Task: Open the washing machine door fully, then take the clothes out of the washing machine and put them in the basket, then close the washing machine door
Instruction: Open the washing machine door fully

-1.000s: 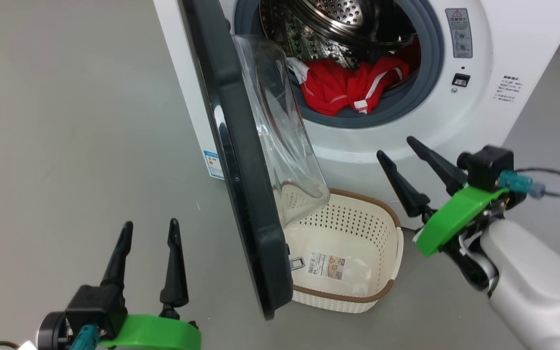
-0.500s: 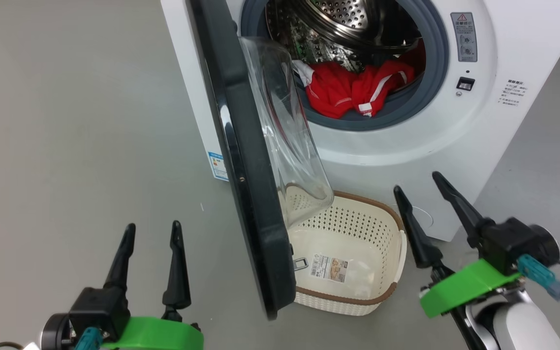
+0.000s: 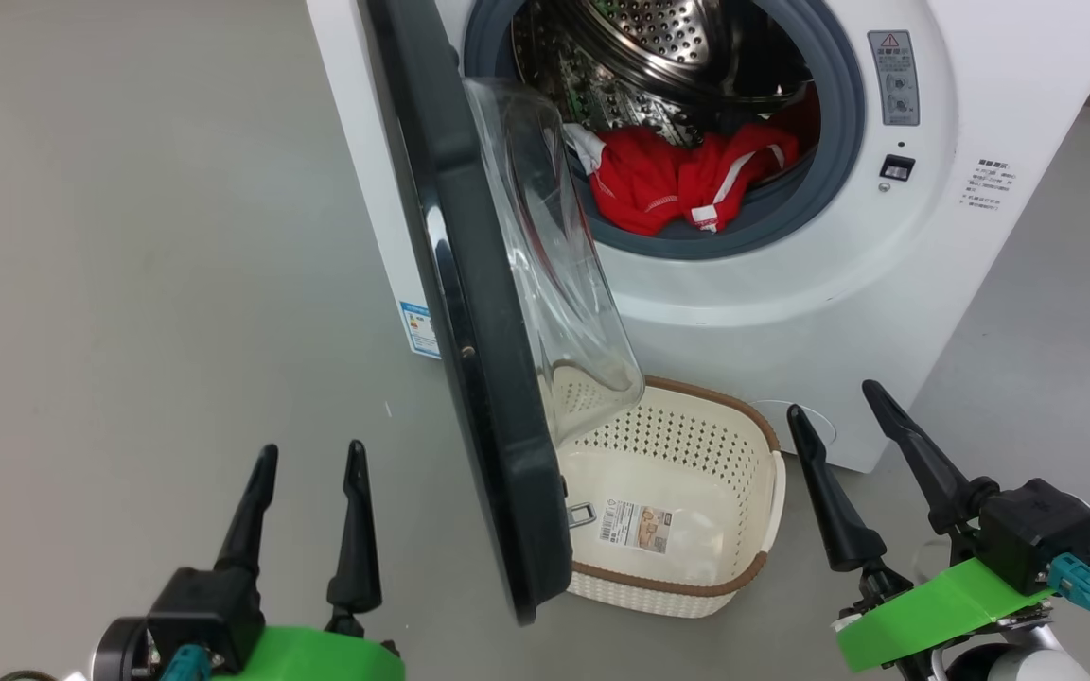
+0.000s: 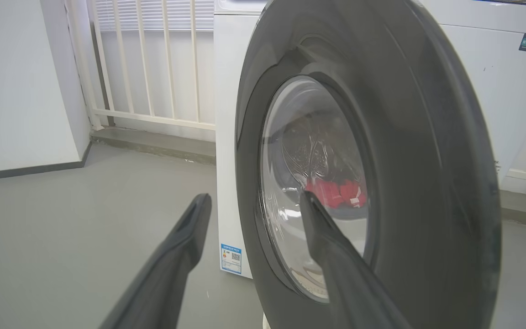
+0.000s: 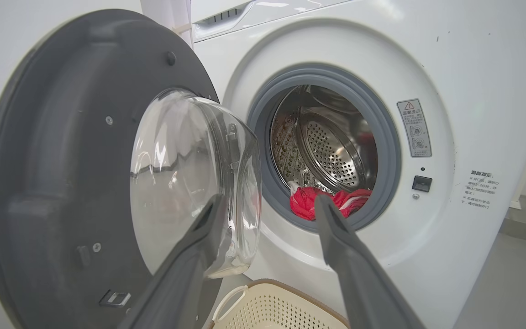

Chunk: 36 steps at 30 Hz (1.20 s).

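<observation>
Underfoot, grey floor (image 3: 129, 236) beside washing machine (image 3: 791, 312)

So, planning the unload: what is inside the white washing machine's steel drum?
A heap of bright red fabric clothes with white trim lies at the front bottom of the drum. Anything beneath the heap is covered; the door's clear glass bowl screens the drum's left edge.
</observation>
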{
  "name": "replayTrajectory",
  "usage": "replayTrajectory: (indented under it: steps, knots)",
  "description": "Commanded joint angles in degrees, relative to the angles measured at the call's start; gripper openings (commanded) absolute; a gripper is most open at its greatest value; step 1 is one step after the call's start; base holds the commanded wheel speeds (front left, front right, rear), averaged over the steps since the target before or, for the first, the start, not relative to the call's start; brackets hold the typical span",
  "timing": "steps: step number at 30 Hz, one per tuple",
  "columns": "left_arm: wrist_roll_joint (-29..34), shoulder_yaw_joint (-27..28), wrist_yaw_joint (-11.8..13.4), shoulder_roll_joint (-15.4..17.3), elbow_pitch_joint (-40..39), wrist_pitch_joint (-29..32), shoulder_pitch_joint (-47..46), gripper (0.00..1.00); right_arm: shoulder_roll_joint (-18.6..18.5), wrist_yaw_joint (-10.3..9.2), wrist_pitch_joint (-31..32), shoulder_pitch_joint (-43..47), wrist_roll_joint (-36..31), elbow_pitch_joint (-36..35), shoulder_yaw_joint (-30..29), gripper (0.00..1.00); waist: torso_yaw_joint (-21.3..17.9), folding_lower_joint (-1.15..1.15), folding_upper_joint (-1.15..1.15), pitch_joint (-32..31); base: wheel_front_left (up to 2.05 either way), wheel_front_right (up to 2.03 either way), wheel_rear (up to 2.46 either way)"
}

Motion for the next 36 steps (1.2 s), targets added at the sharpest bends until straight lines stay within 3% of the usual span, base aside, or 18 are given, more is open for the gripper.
replayTrajectory:
  steps: [1,12,14,15,31,36]
  knots:
    - [-0.01,1.96,0.26,0.67,-1.15,-0.45,-0.46,1.00,0.12,0.36,-0.10,-0.52,0.09,-1.92,1.01,1.00,-0.08,0.00,0.00,0.11,0.00,0.00,0.00]
    - [-0.39,1.90,0.31,0.59,-0.77,-0.69,-0.41,1.00,0.12,0.36,0.21,-0.44,0.36,-2.13,0.69,1.00,-0.14,0.00,0.00,0.14,0.00,0.00,0.00]
    - [-0.36,1.64,0.11,0.69,-1.01,-0.57,-0.54,0.04,0.12,0.36,0.24,-0.39,0.52,-2.09,0.69,1.00,-0.16,0.00,0.00,0.17,0.00,0.00,0.00]
    - [-0.34,1.55,-0.02,0.75,-1.21,-0.56,-0.69,0.00,0.12,0.36,0.24,-0.38,0.61,-2.06,0.67,1.00,-0.18,0.00,0.00,0.20,0.00,0.00,0.00]
    - [3.74,1.03,0.82,1.93,-10.93,-0.11,-7.44,0.00,0.12,0.36,0.03,-0.68,1.68,-1.07,0.31,1.00,-1.55,0.00,0.00,0.11,0.00,0.00,0.00]
    - [5.19,-1.74,-0.28,1.59,-14.28,1.29,-9.97,0.00,0.13,0.36,0.01,-0.87,1.80,-0.97,0.37,1.00,-2.29,0.00,0.00,0.49,0.00,0.00,0.00]
